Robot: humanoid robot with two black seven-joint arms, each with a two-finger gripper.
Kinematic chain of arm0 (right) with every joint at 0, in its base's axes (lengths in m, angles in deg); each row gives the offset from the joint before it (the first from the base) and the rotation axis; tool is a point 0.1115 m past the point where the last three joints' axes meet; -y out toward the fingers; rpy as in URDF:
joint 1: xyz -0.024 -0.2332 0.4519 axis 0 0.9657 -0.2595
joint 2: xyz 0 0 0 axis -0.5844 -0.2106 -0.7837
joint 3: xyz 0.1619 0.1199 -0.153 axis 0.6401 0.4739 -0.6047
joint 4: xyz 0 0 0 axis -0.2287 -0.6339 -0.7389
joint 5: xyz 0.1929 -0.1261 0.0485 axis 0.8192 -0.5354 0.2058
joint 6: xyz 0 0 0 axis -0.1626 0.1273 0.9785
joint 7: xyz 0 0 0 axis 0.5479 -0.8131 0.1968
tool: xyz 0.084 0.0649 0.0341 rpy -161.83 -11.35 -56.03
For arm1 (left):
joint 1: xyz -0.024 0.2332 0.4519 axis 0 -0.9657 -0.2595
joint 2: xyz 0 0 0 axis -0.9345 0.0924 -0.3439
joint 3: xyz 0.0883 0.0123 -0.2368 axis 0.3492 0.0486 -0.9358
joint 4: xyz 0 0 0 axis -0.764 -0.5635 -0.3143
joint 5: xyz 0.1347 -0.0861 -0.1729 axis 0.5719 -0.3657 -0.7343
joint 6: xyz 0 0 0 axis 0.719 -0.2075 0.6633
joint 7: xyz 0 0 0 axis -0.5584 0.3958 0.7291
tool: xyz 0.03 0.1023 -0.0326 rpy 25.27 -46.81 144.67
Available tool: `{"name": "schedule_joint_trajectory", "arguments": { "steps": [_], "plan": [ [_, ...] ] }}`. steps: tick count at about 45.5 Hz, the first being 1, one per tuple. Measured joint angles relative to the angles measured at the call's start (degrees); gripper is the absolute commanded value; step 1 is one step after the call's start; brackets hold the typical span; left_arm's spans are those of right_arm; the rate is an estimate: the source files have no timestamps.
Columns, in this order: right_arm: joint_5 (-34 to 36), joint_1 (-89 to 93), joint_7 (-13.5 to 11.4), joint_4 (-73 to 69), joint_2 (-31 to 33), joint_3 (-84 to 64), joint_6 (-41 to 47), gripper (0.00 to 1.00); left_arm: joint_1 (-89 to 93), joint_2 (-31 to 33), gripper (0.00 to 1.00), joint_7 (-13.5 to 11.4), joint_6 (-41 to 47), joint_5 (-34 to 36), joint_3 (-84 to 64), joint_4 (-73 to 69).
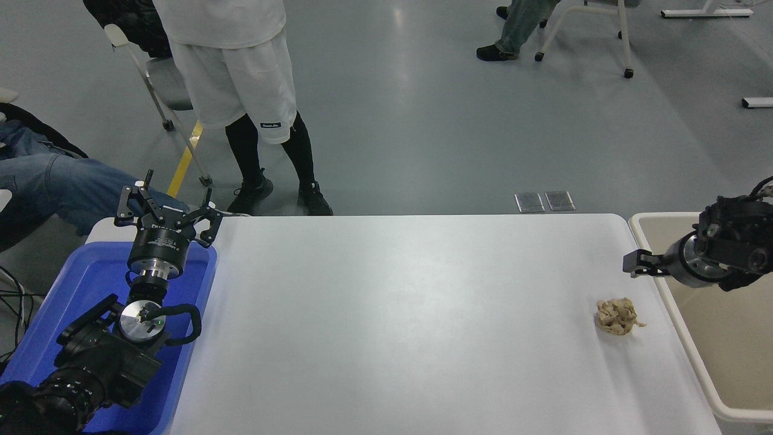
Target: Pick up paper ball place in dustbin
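The paper ball [616, 316], a small crumpled tan wad, lies on the white table [398, 314] near its right edge. The dustbin [724, 326], a cream-beige bin with a thick rim, stands just off the table's right edge. My right gripper [640, 266] reaches in from the right over the bin's rim, open and empty, a little above and behind the ball, not touching it. My left gripper [166, 211] is parked open at the lower left over the blue tray.
A bright blue tray [72, 302] sits at the table's left end under my left arm. A person in white shorts [241, 90] stands beyond the far edge. Another person's jeans-clad leg [54, 187] is at the left. Chairs stand further back.
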Motion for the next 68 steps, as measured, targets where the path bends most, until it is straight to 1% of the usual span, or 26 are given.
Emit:
{"name": "schedule_joint_trajectory", "arguments": {
  "steps": [9, 21, 68],
  "plan": [
    [-0.2, 3.1, 0.0, 0.5, 0.0, 1.7, -2.6, 1.00, 0.0, 0.0, 0.99, 0.0, 0.0, 0.0, 0.0, 0.0],
    [-0.1, 6.1, 0.1, 0.7, -0.1, 5.5, -3.7, 1.00, 0.0, 0.0, 0.99, 0.0, 0.0, 0.0, 0.0, 0.0],
    [-0.8, 13.6, 0.2, 4.5, -5.6, 11.8, -8.9, 1.00, 0.0, 0.0, 0.99, -0.1, 0.0, 0.0, -0.1, 0.0]
  ]
}}
